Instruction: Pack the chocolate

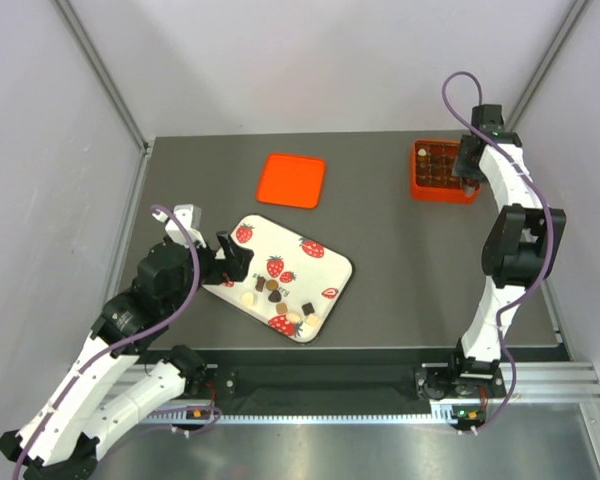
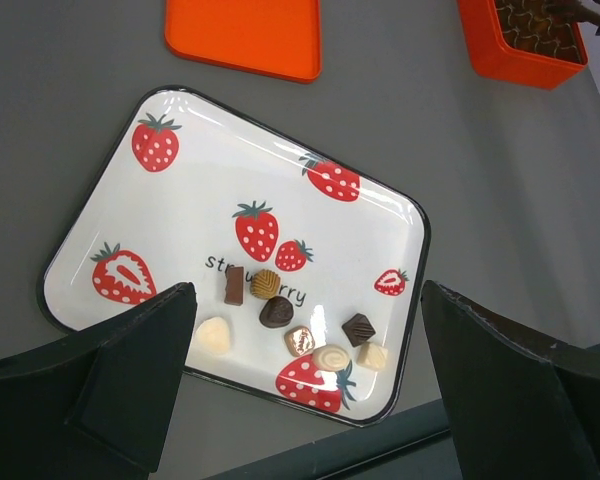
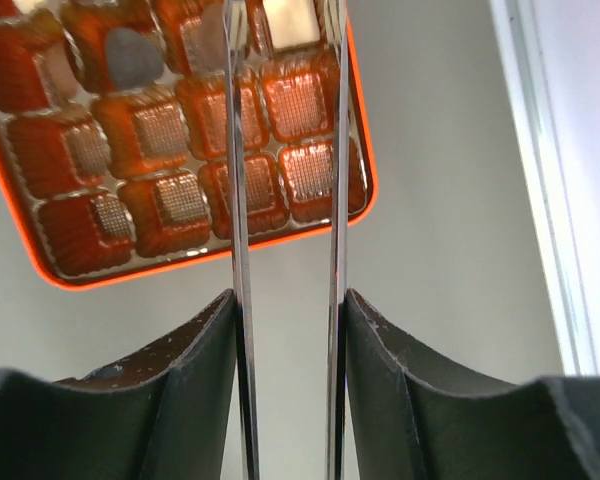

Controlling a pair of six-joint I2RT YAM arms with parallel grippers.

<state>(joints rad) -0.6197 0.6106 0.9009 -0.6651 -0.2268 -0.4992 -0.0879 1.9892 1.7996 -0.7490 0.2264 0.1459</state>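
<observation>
From above we see the left gripper over the tray's left end, the right gripper over the far-right box; left wrist: fingers spread wide, empty, chocolate loose on the tray's near edge; right wrist: blades flank a cream piece in the box; whether they grip it, we cannot tell.

Carrier: white tray, with one line of small dark lowercase lettering on its printed face, toward its near edge.
Readable letters: "str" at the start and "rry" at the end.
Covered letters: the middle lies under a dark chocolate bar and a round ridged chocolate.
Top view: the same line is too small to read.
</observation>
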